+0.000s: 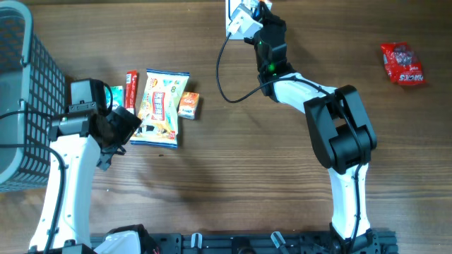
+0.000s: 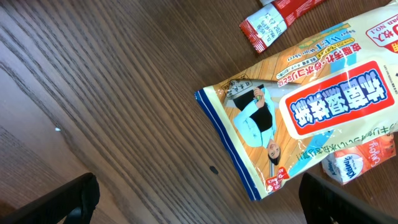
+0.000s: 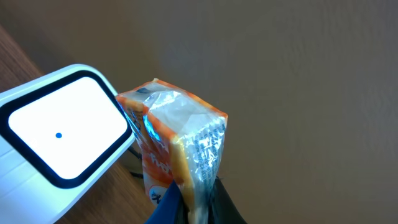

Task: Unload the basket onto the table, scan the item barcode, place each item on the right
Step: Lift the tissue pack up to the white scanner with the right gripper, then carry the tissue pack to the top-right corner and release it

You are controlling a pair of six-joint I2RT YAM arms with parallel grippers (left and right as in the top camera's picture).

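Note:
A small orange packet (image 3: pixel 177 146) in clear wrap is pinched at its lower end by my right gripper (image 3: pixel 194 208), which is shut on it. The packet stands upright, close beside the white barcode scanner (image 3: pixel 59 134) with its dark-rimmed window. From overhead, the right gripper (image 1: pixel 265 17) sits at the table's far edge next to the scanner (image 1: pixel 240 21). My left gripper (image 2: pixel 199 208) is open and holds nothing; it hovers over bare wood just off the corner of a large yellow snack bag (image 2: pixel 311 106).
Beside the snack bag (image 1: pixel 162 106) lie a red stick packet, a small orange pack (image 1: pixel 188 106) and a green item (image 1: pixel 115 95). A grey mesh basket (image 1: pixel 21 106) stands at the left edge. A red packet (image 1: pixel 402 63) lies far right. My right arm's black cable (image 1: pixel 222 77) loops above the table.

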